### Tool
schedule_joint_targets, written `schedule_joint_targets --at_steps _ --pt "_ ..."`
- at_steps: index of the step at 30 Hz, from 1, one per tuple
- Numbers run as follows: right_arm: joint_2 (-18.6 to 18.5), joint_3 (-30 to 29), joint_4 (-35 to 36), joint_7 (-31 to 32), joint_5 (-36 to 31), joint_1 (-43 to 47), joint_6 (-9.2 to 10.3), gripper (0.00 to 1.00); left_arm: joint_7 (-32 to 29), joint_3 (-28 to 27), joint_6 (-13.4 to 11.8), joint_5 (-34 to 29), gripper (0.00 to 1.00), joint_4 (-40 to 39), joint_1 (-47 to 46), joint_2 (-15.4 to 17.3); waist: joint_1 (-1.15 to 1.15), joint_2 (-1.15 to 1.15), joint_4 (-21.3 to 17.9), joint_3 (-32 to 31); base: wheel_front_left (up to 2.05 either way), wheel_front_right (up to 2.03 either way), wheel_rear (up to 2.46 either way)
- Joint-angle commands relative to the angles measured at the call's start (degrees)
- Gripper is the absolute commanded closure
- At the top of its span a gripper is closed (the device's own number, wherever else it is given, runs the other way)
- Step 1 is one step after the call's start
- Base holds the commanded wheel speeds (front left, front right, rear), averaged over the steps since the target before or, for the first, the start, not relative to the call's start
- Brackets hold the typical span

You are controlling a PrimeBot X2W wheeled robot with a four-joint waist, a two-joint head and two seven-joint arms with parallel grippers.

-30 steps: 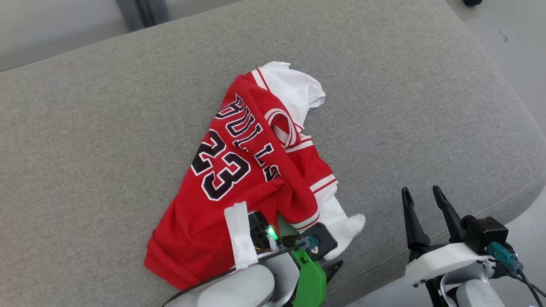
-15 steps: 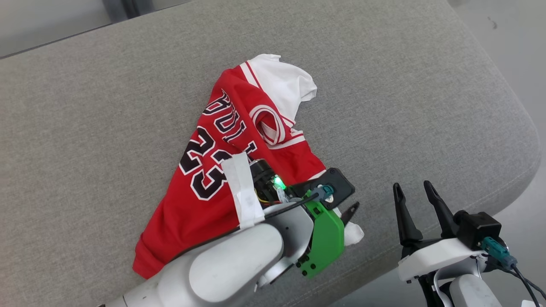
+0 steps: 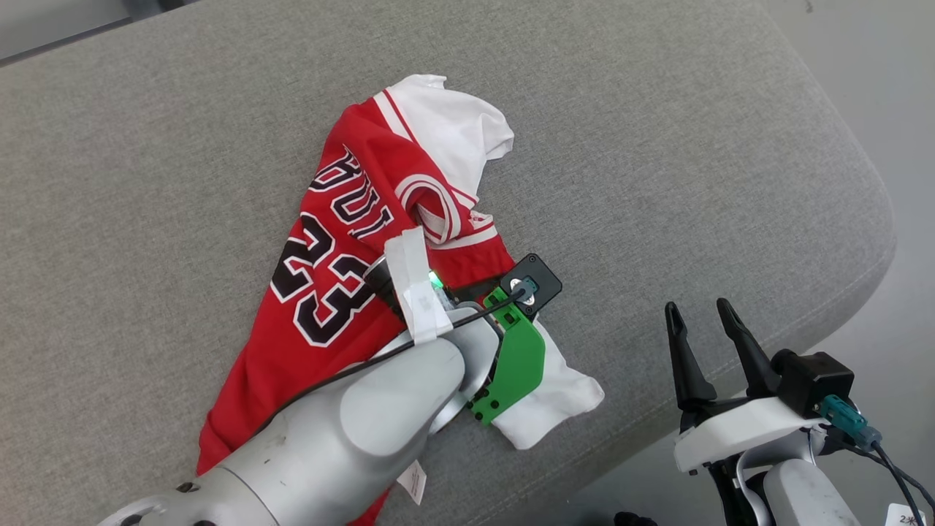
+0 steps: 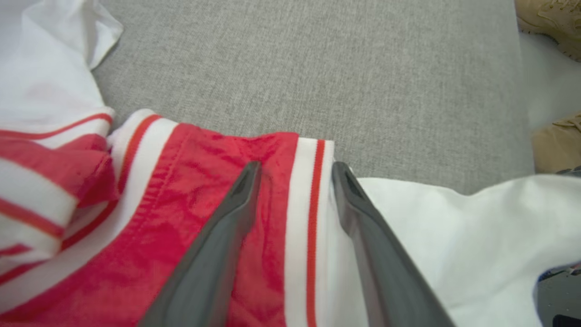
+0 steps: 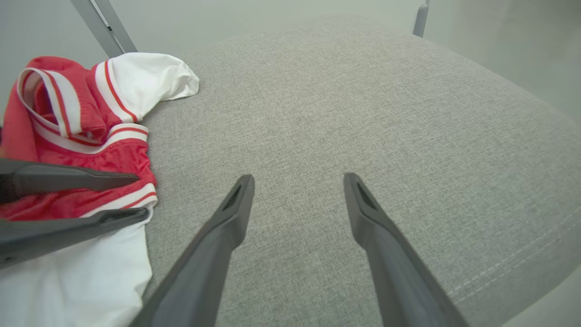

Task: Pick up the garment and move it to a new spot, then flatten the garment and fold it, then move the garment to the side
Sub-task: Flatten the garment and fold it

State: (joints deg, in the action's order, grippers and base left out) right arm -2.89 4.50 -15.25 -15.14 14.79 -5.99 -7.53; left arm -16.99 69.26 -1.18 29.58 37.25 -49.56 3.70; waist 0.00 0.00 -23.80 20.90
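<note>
The garment [image 3: 343, 241] is a red jersey with number 23 and white sleeves, lying crumpled on the grey cushion [image 3: 657, 146]. My left gripper [image 4: 292, 168] points down onto its right side. The jaws stand apart astride the white-and-red striped hem [image 4: 308, 190], one finger on red cloth, the other at the white sleeve [image 4: 454, 227]. From the right wrist view the left gripper [image 5: 143, 195] has the striped hem between its fingers. Off the garment, my right gripper [image 3: 697, 310] hovers open over bare cushion near the front edge.
The cushion's rounded front-right edge [image 3: 862, 241] drops to a pale floor [image 3: 898, 109]. Tan shoes [image 4: 553, 18] stand on the floor beyond the cushion. A grey metal leg [image 5: 104, 27] rises behind it. Bare cushion lies right of the garment.
My left arm has reached further over the garment to the striped hem, and its jaws have narrowed a little. The head camera has shifted. The right gripper keeps its place.
</note>
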Motion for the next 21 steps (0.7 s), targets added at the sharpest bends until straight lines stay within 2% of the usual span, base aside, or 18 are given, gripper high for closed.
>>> schedule_joint_targets --at_steps 1,6,9,13,14,15,16,21 --pt "0.0 0.1 -0.1 0.0 0.4 -0.4 0.09 0.00 0.2 0.5 0.9 -0.1 1.00 1.5 -0.5 0.2 0.00 0.00 -0.1 0.1 0.00 0.00 0.00" --pt "0.0 0.0 -0.1 0.0 0.8 -0.6 0.09 0.00 4.3 0.0 1.4 0.6 1.00 3.0 -1.8 -0.4 0.00 0.00 -0.1 0.2 0.00 0.00 0.00" --pt "0.0 0.1 -0.2 0.0 0.7 -0.6 0.09 0.00 9.6 -1.7 -0.1 1.0 1.00 1.5 -3.4 -0.7 0.00 0.00 -0.1 0.1 0.00 0.00 0.00" --pt "0.0 0.7 -0.5 0.0 0.7 -0.8 0.09 0.00 19.6 -4.9 -3.0 4.7 1.00 -2.1 -3.2 -0.7 0.00 0.00 -0.6 -0.1 0.00 0.00 0.00" --pt "0.0 0.8 -0.5 0.0 0.6 -0.8 0.09 0.00 21.2 -4.8 -3.7 5.2 0.66 -2.2 -2.9 -0.6 0.00 0.00 -0.7 -0.2 0.00 0.00 0.00" --pt "0.0 1.1 -0.7 0.0 0.6 -0.8 0.09 0.00 22.3 -4.3 -3.8 5.7 0.11 -1.9 -2.9 -0.6 0.00 0.00 -0.9 -0.2 0.00 0.00 0.00" --pt "0.0 1.4 -0.8 0.0 0.7 -0.8 0.09 0.00 23.0 -4.2 -3.7 7.2 0.00 -1.9 -2.4 -0.6 0.00 0.00 -1.1 -0.2 0.00 0.00 0.00" --pt "0.0 0.9 -0.7 0.0 0.2 -0.5 0.09 0.00 27.4 -2.2 -3.2 12.5 0.00 -2.8 -2.2 -0.6 0.00 0.00 -0.6 -0.2 0.00 0.00 0.00"
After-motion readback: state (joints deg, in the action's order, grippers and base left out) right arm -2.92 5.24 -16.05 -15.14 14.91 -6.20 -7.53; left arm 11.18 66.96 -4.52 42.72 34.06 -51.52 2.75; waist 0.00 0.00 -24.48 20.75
